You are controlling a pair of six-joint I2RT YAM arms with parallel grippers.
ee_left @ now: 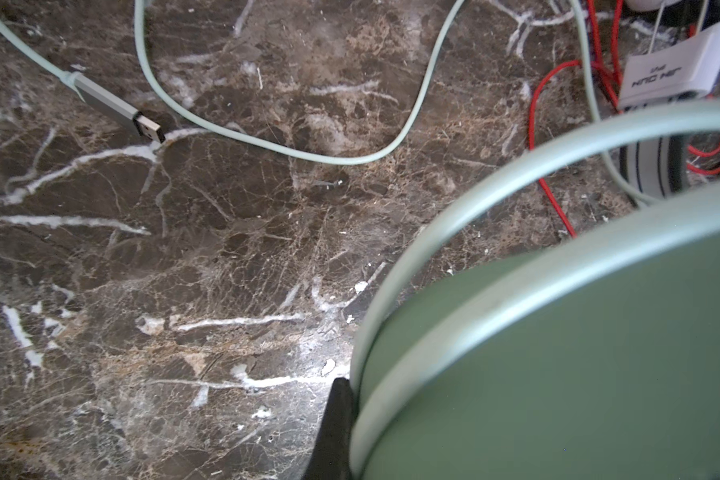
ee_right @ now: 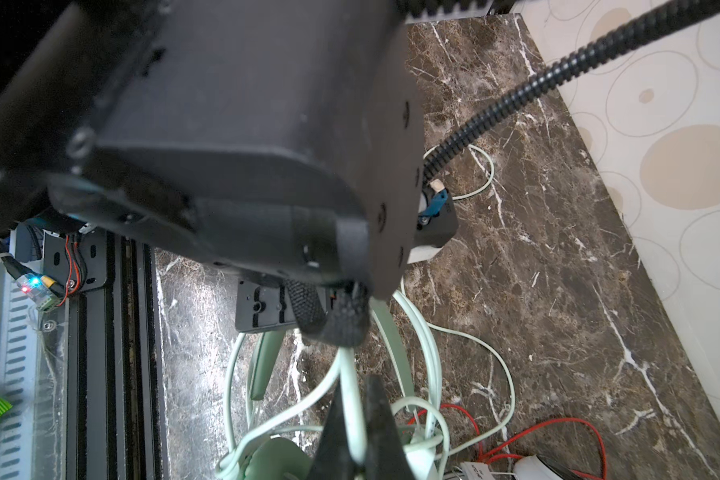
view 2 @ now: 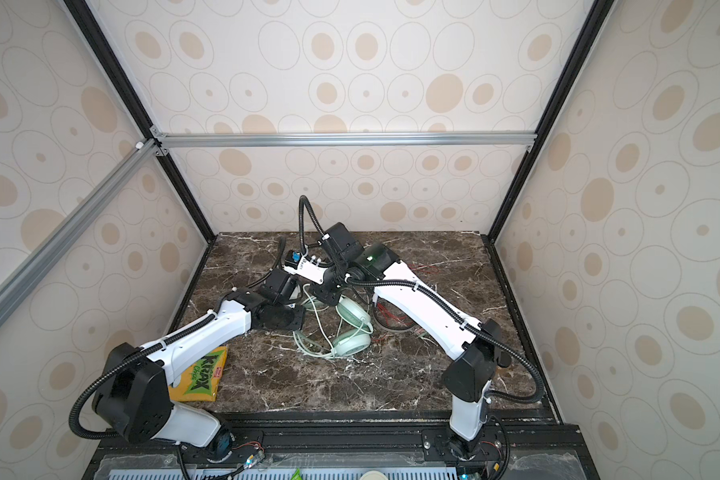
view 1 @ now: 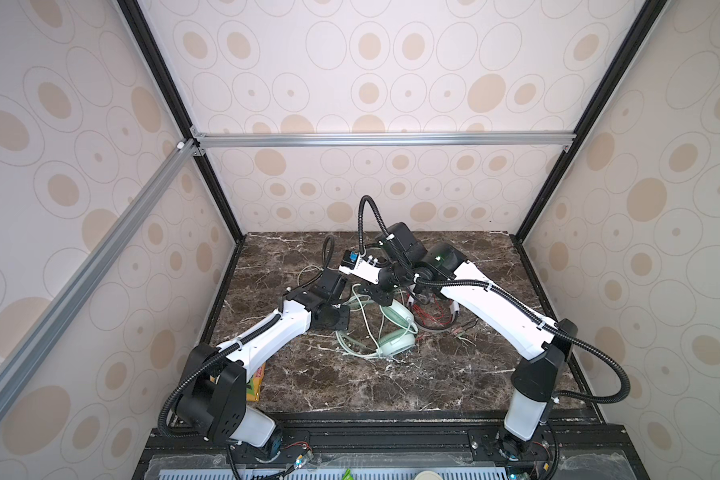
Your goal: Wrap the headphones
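The mint green headphones [view 1: 395,332] lie mid-table in both top views, their pale green cord [view 1: 352,340] looped around them. My left gripper [ee_left: 362,399] is shut on them: the green band fills the space beside its one visible finger [ee_left: 335,432]. A cord strand runs from the headphones up to my right gripper [ee_right: 356,399], which is shut on it. The cord's plug [ee_left: 117,110] rests loose on the marble. The white-and-black headphones [ee_left: 674,79] with the thin red cord [view 1: 431,318] lie partly hidden under the right forearm.
A yellow-green snack bag [view 2: 202,376] lies at the front left under the left arm. Patterned walls enclose the marble table [view 1: 350,386] on three sides. A black rail [view 1: 391,432] runs along the front edge. Both grippers [view 1: 347,297] [view 1: 375,297] sit close together.
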